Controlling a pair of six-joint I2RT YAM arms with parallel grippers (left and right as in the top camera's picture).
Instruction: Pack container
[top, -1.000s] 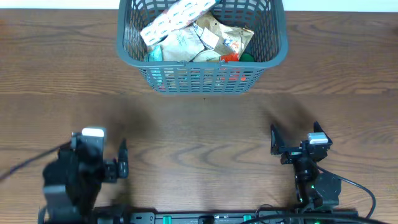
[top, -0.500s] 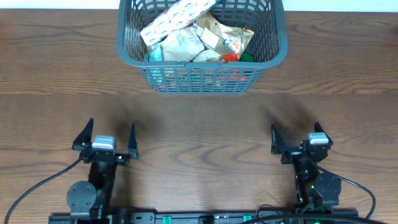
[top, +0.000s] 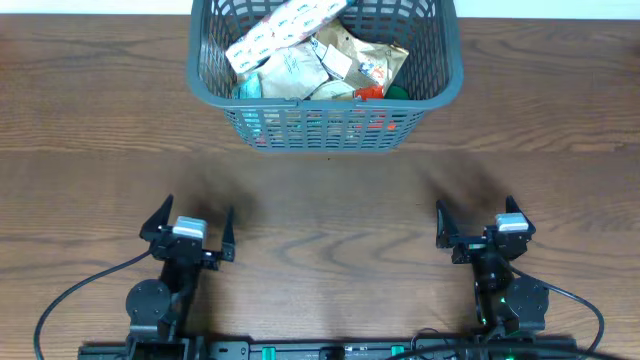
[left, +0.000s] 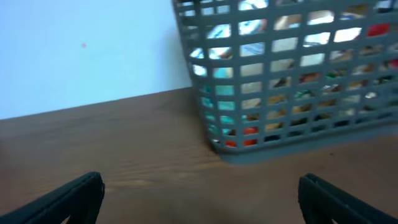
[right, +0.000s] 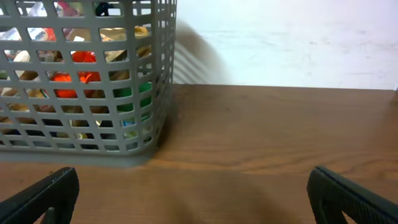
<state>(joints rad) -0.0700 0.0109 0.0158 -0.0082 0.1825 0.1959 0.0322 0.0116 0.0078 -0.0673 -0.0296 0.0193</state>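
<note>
The container, a dark grey lattice basket, stands at the back middle of the wooden table, filled with several snack packets and pouches. It also shows in the left wrist view and the right wrist view. My left gripper is open and empty near the front left, well apart from the container. My right gripper is open and empty near the front right. In both wrist views only bare table lies between the fingertips, for the left gripper and the right gripper.
A pale wall rises behind the table's back edge. Black cables trail from the arm bases along the front edge.
The left arm has swung round to face the container and shifted right, sinking a little but staying well above the table at the front left with open fingers. The right arm has not moved.
</note>
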